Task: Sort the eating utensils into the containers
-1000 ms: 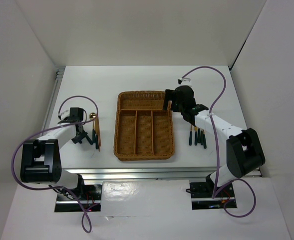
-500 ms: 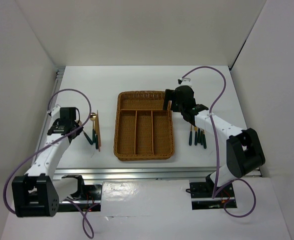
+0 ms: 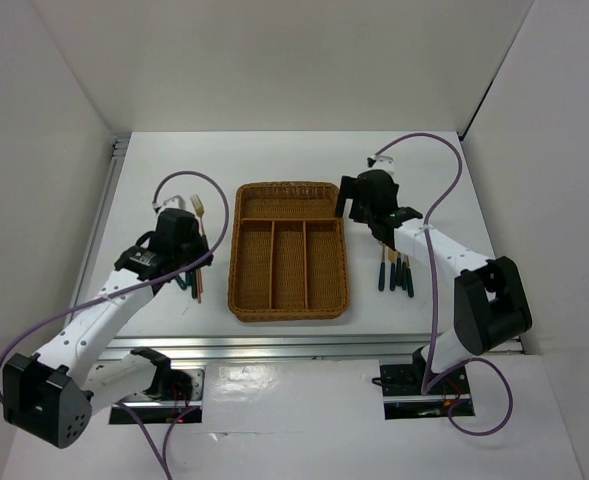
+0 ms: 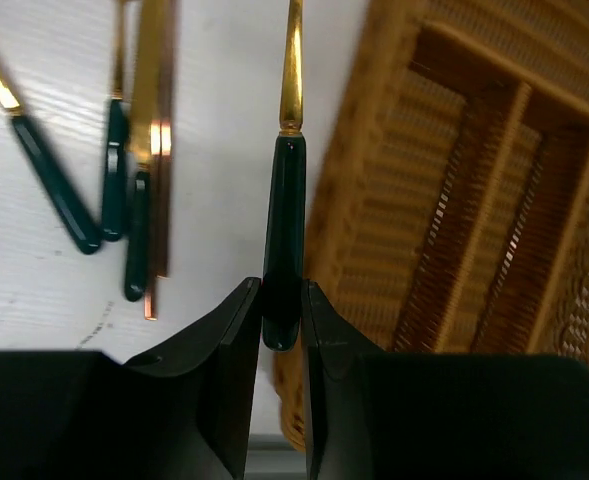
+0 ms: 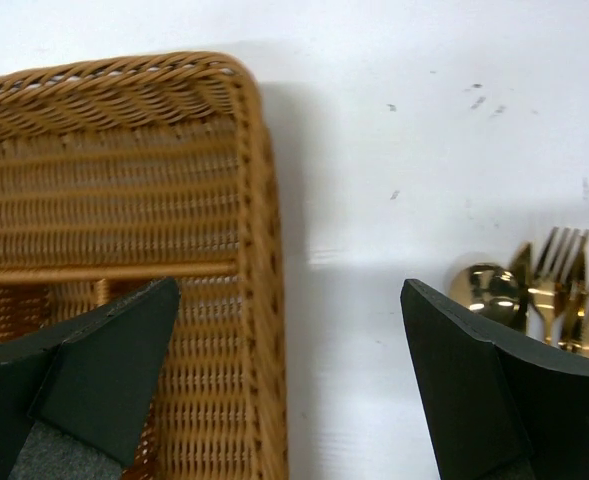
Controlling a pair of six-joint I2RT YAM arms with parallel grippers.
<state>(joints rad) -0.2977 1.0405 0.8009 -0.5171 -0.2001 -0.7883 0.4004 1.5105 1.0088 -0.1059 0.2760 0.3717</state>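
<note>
My left gripper (image 3: 193, 238) (image 4: 283, 300) is shut on the dark green handle of a gold-headed fork (image 3: 198, 208) (image 4: 285, 200). It holds the fork above the table just left of the brown wicker tray (image 3: 237, 250) (image 4: 346, 190). Below it lie more green-handled utensils (image 3: 186, 279) (image 4: 56, 187) and copper chopsticks (image 3: 199, 284) (image 4: 158, 130). My right gripper (image 3: 347, 207) (image 5: 289, 290) stands wide open and holds nothing. It straddles the tray's right rim (image 5: 259, 200) near the far corner. All the tray slots in view hold nothing.
A second group of green-handled utensils (image 3: 395, 272) lies right of the tray. Their gold spoon head (image 5: 479, 285) and fork heads (image 5: 564, 272) show beside my right finger. White walls enclose the table on three sides.
My left arm has swung from the utensil pile at the left towards the tray, with the fork now raised in its jaws. The right gripper has shifted slightly right.
</note>
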